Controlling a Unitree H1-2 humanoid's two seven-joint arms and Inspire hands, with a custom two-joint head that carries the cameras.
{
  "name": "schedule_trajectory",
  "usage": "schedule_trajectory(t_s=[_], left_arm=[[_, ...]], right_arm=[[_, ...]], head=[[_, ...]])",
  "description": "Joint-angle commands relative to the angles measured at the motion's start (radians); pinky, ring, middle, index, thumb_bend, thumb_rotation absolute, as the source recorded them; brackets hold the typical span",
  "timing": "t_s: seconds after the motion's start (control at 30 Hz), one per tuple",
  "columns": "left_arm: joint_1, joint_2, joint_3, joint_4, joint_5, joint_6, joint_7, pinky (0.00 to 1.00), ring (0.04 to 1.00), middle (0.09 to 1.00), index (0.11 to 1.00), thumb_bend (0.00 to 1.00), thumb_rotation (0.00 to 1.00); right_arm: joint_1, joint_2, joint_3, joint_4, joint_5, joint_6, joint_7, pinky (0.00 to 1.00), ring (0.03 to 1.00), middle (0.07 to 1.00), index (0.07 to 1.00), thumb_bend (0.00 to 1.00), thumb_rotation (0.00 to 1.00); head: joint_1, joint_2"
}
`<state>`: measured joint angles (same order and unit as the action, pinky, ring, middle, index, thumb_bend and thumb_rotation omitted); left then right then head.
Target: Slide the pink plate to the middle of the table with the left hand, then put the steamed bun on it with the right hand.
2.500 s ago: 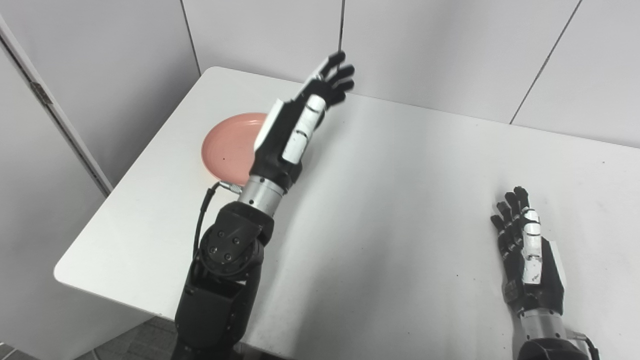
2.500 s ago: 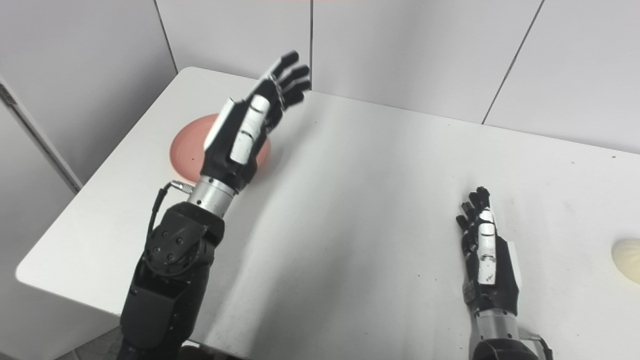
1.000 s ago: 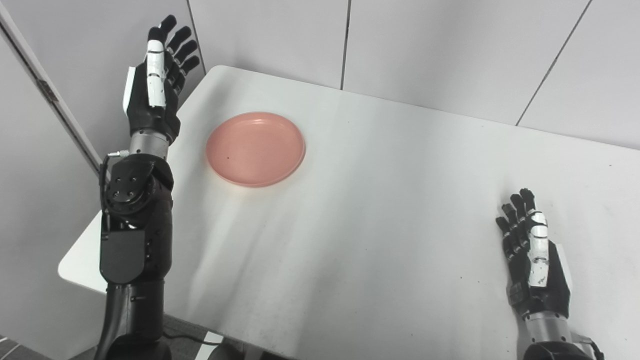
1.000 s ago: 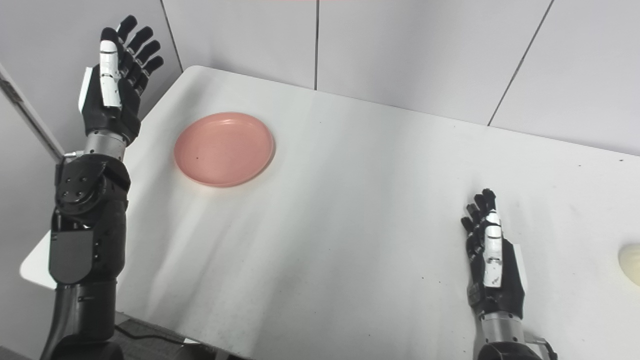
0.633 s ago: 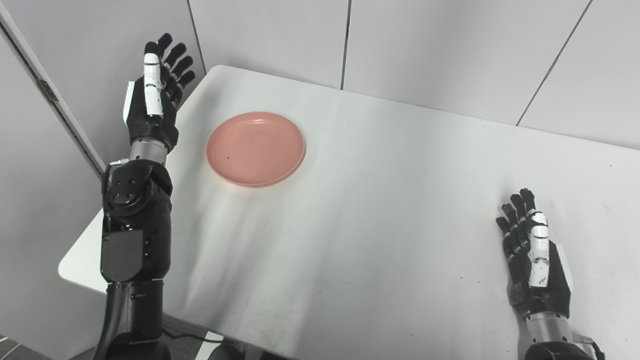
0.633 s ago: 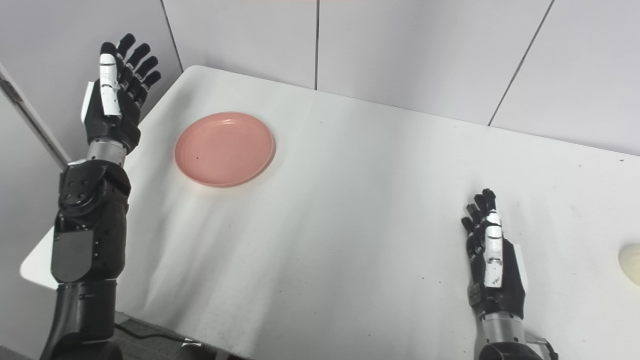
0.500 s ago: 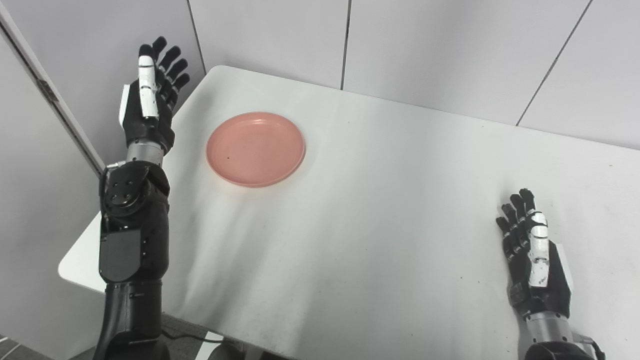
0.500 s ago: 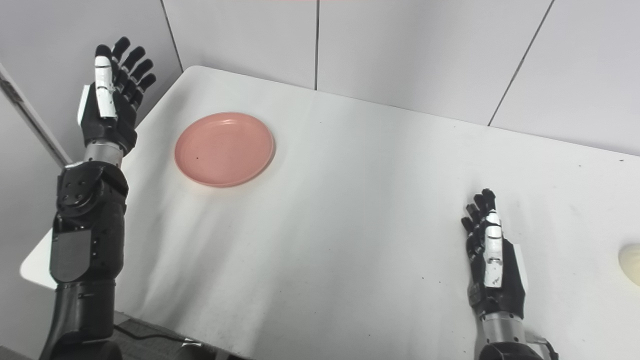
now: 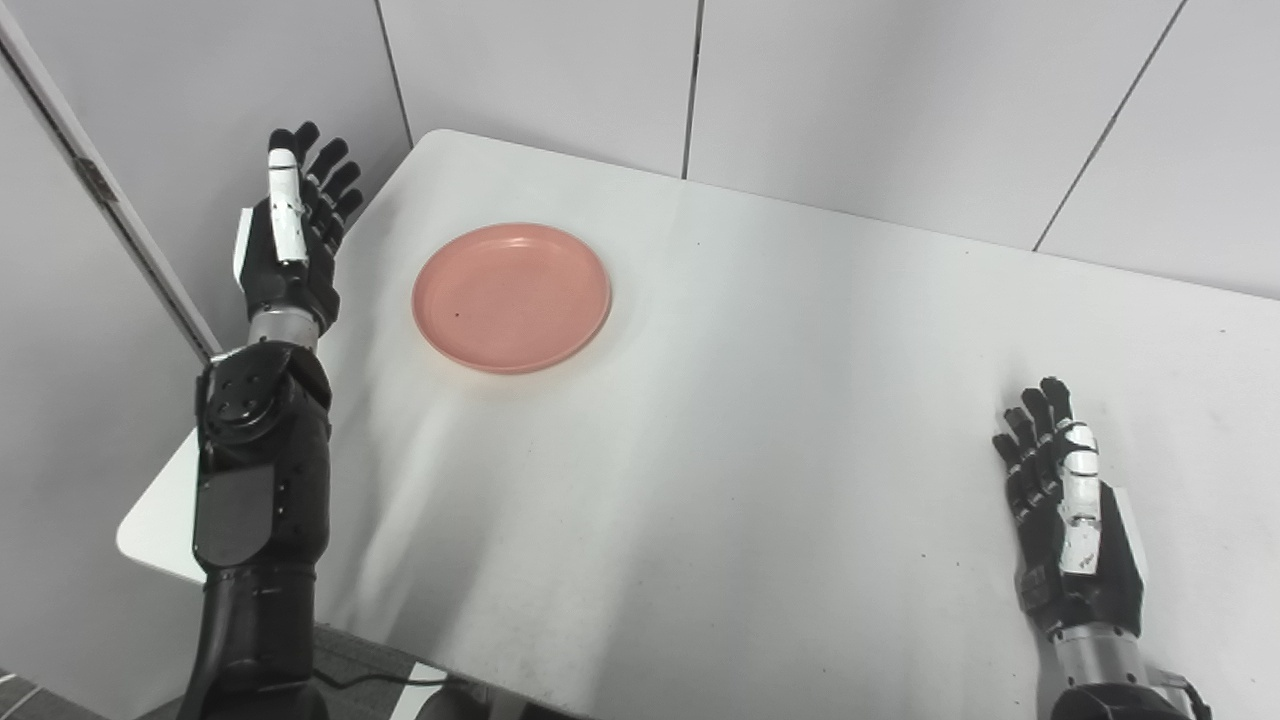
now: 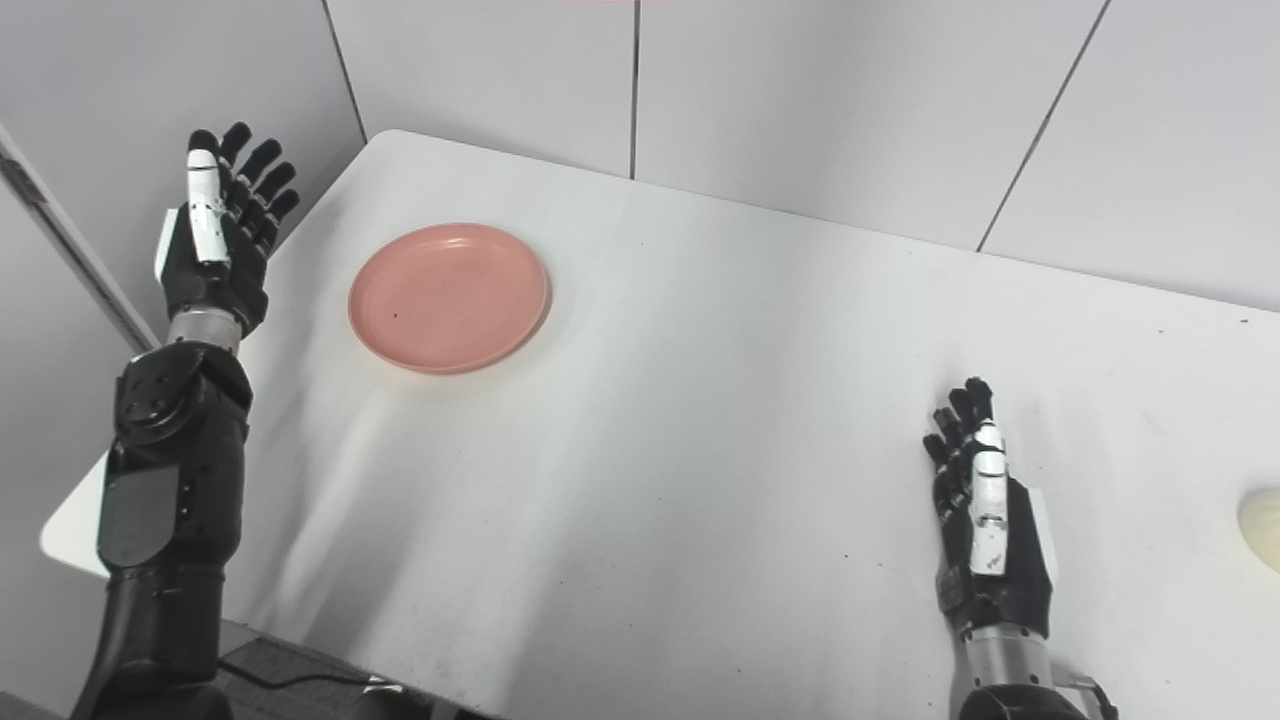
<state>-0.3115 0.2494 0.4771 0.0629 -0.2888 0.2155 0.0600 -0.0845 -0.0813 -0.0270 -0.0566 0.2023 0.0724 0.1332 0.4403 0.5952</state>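
On the far left of the surface [image 9: 760,420] sits the plate [image 9: 511,297]; my left hand [image 9: 288,245], fingers spread and empty, hangs beyond the edge. Pushing off-centre could spin it. My right hand [image 10: 985,530] rests open near the bun [image 10: 1260,528].

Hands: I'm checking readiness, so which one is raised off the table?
The left hand, fingers spread beside the pink plate; the right hand lies low over the table.
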Motion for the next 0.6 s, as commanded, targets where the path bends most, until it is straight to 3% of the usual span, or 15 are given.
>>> schedule_trajectory(t_s=[0.0, 0.57], left_arm=[[-0.018, 0.024, -0.004, -0.003, 0.002, -0.043, 0.004, 0.91, 0.888, 0.892, 0.906, 0.49, 1.00], [-0.018, 0.004, -0.017, 0.084, -0.059, -0.040, -0.015, 0.92, 0.892, 0.902, 0.903, 0.50, 1.00]], right_arm=[[-0.004, 0.001, -0.005, -0.009, 0.002, 0.025, -0.007, 1.00, 1.000, 1.000, 1.000, 0.20, 1.00], [0.002, -0.001, -0.004, -0.031, -0.010, 0.039, -0.011, 1.00, 1.000, 1.000, 1.000, 0.21, 1.00]], head=[[0.000, -0.001], [-0.002, 0.008]])
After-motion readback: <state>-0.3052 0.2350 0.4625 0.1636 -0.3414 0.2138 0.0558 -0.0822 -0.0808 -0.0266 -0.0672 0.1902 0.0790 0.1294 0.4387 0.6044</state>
